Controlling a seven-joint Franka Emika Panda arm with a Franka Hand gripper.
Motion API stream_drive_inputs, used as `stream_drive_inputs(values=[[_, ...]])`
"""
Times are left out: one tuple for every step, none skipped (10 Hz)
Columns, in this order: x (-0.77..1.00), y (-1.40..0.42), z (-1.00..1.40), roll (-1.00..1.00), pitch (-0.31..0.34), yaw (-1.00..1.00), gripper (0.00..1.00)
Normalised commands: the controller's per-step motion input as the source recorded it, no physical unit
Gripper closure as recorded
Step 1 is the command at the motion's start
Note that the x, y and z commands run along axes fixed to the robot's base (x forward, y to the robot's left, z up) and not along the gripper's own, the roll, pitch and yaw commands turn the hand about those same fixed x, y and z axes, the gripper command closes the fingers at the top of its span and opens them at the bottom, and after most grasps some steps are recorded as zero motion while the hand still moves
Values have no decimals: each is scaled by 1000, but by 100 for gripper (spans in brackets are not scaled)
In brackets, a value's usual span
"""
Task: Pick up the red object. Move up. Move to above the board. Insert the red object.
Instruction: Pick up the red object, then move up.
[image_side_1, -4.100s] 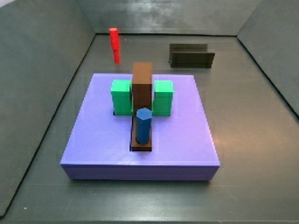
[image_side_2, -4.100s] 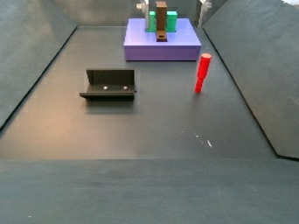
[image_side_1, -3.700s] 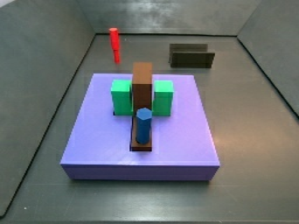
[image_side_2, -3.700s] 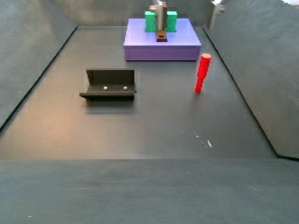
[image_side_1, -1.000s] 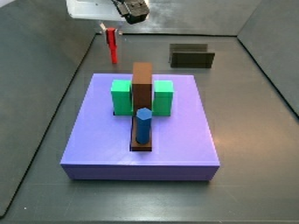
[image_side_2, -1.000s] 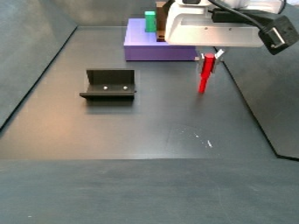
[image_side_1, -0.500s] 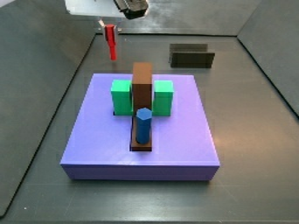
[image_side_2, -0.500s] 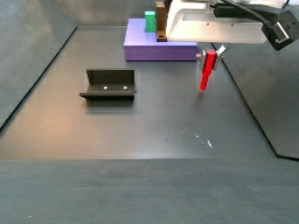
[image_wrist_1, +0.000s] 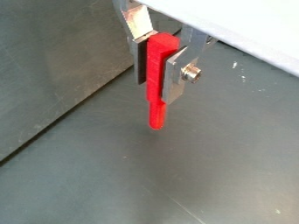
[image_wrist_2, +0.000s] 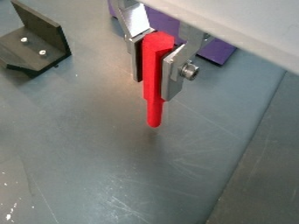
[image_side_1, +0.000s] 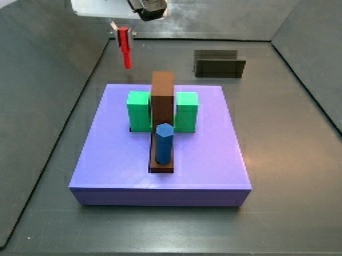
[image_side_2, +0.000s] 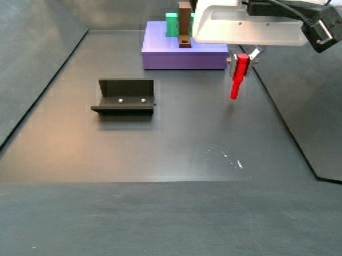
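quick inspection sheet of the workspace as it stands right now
surface: dark grey floor, faint scuffs, bare around the pieces
red object: red object hangs upright, upper end clamped, lower end clear of the floor
board: board lies flat, carrying a brown strip, two green blocks and blue peg
clutter: fixture stands apart from the board
gripper: gripper up beside the board, fingers shut on the red object
cables: dark cable on the arm
surroundings: grey walls all round

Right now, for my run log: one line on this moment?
phase: lift | gripper: shut on red object, clear of floor | board: blue peg in strip | fixture: apart
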Motion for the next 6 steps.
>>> stream_drive_inputs(values=[[0,0,0,0,0,0,100],[0,0,0,0,0,0,100],[0,0,833,0,0,0,100],[-9,-88,791,-18,20,52,100],[-28,-71,562,-22,29,52,100],[22,-31,177,-27,-6,22,100]])
